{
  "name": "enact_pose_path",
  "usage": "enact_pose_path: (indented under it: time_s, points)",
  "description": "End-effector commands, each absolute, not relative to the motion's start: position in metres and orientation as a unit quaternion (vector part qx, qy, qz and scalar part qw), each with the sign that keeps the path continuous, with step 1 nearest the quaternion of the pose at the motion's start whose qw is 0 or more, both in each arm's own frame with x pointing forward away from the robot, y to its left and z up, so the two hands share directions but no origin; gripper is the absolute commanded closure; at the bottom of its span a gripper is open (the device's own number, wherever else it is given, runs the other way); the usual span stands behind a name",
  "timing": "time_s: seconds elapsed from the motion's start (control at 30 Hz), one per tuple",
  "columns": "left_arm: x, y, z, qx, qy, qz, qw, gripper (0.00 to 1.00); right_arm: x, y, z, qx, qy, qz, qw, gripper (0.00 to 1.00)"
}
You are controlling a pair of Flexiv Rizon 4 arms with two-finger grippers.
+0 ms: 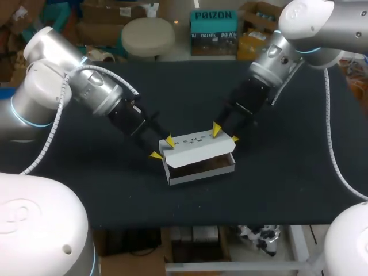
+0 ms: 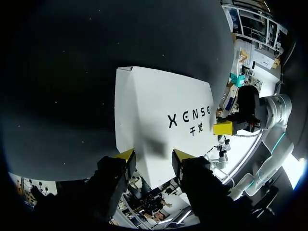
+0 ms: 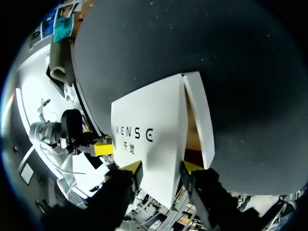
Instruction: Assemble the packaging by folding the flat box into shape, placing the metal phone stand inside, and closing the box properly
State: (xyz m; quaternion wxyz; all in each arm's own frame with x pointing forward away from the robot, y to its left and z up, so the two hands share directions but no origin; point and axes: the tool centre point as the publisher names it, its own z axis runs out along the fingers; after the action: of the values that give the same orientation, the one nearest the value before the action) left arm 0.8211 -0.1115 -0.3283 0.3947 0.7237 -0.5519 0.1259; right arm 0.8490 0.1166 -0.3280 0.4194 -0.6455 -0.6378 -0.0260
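**Closing stage, box formed.** The white cardboard box with dark print on its top stands folded into shape near the middle of the black table top, between your two arms. Its hinged lid is lowered but not shut. In the head view a strip of brown interior shows between the lid's front edge and the box's front wall, and the right wrist view shows the same gap.

**Left gripper**: at the box's left end. In the left wrist view its fingers stand spread, with the end of the lid lying between them. No squeeze from both sides is visible, so read it as not pinching.

**Right gripper**: at the rear right corner of the lid. In the right wrist view its fingers are likewise spread, straddling the lid's end rather than clamping it.

**Progress.** You may take the folding as done. The metal phone stand shows in no view, and the opening is too dark to tell whether it lies inside the box. If it does, as seems likely at this stage, what is left for you is the last step: press the lid fully down and seat its front edge behind the front wall.
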Motion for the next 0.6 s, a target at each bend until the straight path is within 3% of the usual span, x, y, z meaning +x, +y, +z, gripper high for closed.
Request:
enact_pose_path:
  time_s: [0.03, 0.13, 0.2, 0.6]
  points:
    - [0.8204, -0.1102, -0.3248, 0.725, -0.554, 0.126, 0.390, 0.51, 0.8483, 0.1152, -0.3192, -0.645, -0.642, -0.024, 0.413, 0.41]
    - [0.8206, -0.1090, -0.3248, 0.727, -0.555, 0.126, 0.383, 0.51, 0.8488, 0.1146, -0.3160, -0.644, -0.646, -0.021, 0.408, 0.31]
    - [0.8209, -0.1081, -0.3251, 0.727, -0.556, 0.126, 0.382, 0.51, 0.8497, 0.1129, -0.3138, -0.644, -0.648, -0.020, 0.405, 0.30]
    - [0.8227, -0.1083, -0.3212, 0.725, -0.565, 0.133, 0.371, 0.50, 0.8512, 0.1162, -0.3154, -0.639, -0.659, -0.007, 0.397, 0.37]
